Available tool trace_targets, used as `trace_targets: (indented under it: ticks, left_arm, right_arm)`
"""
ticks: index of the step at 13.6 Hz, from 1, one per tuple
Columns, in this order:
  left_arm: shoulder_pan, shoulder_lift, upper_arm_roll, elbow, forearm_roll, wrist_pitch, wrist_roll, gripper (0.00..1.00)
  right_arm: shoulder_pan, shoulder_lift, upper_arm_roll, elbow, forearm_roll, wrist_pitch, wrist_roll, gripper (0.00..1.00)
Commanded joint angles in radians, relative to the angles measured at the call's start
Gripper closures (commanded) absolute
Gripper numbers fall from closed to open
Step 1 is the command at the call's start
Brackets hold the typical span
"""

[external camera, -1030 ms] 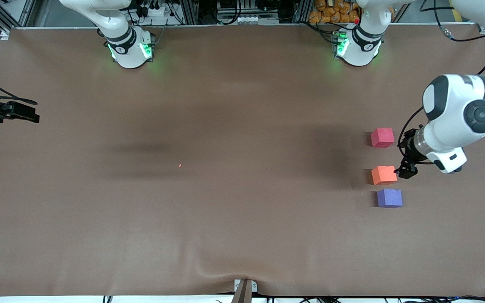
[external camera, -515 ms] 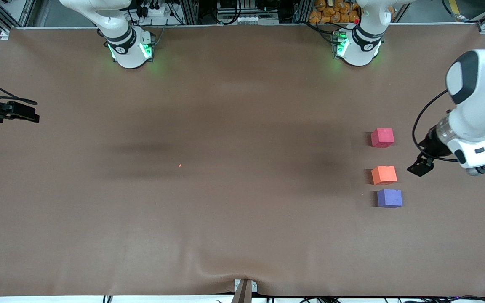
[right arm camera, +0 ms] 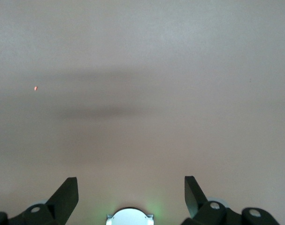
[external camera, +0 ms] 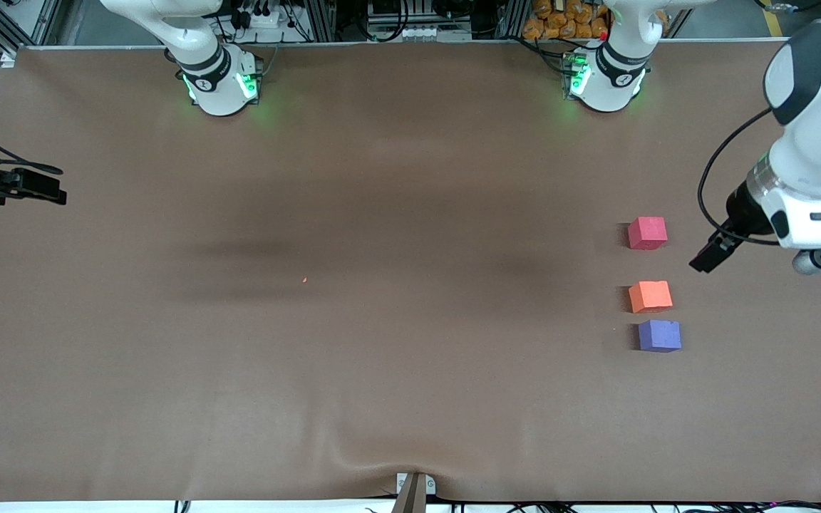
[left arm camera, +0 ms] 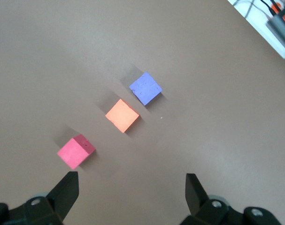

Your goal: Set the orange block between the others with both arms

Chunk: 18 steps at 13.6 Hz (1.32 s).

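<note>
left gripper point(external camera: 708, 255) seen raised over bare table toward left arm's end, beside cube row, fingers spread wide, nothing held. purple-blue cube point(external camera: 659, 335) found nearest front camera. orange block point(external camera: 650, 296) set just beside it, one step farther, small gap visible, lying between the two others. pinkish-red cube point(external camera: 647, 233) placed farthest, wider gap from orange. all three resting on brown table point(external camera: 382, 356). right gripper point(right arm camera: 131, 197) parked at right arm's end, waiting, fingers wide apart, empty. tiny orange speck point(external camera: 304, 279) noted mid-table.
</note>
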Motion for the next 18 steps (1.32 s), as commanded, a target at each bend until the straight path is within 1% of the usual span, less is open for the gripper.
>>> trace_targets:
  ticks: [1, 2, 3, 4, 6, 8, 9, 12, 14, 16, 18]
  left_arm:
    - [-0.010, -0.045, 0.027, 0.006, -0.015, -0.053, 0.174, 0.00]
    - [-0.011, -0.053, 0.033, 0.013, -0.021, -0.075, 0.265, 0.00]
    - [-0.016, -0.054, 0.039, 0.041, -0.045, -0.116, 0.357, 0.00]
    - [-0.030, -0.055, 0.057, 0.074, -0.053, -0.172, 0.447, 0.00]
    - [-0.056, -0.053, 0.093, 0.131, -0.061, -0.272, 0.602, 0.00]
    - [-0.054, -0.050, 0.099, 0.193, -0.076, -0.363, 0.718, 0.00]
    - [-0.051, -0.053, 0.091, 0.208, -0.076, -0.398, 0.739, 0.00]
    - [-0.047, -0.056, 0.085, 0.240, -0.105, -0.438, 0.799, 0.00]
    - [-0.044, -0.058, 0.085, 0.279, -0.122, -0.495, 0.861, 0.00]
    - [-0.042, -0.058, 0.088, 0.296, -0.122, -0.509, 0.896, 0.00]
    - [-0.045, -0.068, 0.085, 0.296, -0.121, -0.509, 0.876, 0.00]
  right_arm:
    - [0.003, -0.011, 0.007, 0.028, -0.007, -0.026, 0.011, 0.00]
    - [0.003, -0.011, 0.007, 0.028, 0.007, -0.026, 0.013, 0.00]
    - [-0.002, -0.012, 0.003, 0.028, 0.036, -0.028, 0.014, 0.00]
    - [-0.007, -0.012, 0.001, 0.028, 0.047, -0.028, 0.014, 0.00]
    - [-0.004, -0.012, 0.001, 0.028, 0.044, -0.026, 0.011, 0.00]
    - [0.000, -0.012, 0.003, 0.028, 0.033, -0.026, 0.008, 0.00]
    - [-0.003, -0.012, 0.003, 0.028, 0.033, -0.026, 0.006, 0.00]
    - [-0.004, -0.011, 0.003, 0.029, 0.007, -0.022, 0.003, 0.00]
    - [-0.002, -0.008, 0.003, 0.029, 0.002, -0.022, 0.003, 0.00]
    - [-0.007, -0.006, 0.003, 0.029, 0.004, -0.022, 0.003, 0.00]
    - [-0.007, -0.005, 0.003, 0.029, 0.004, -0.022, 0.003, 0.00]
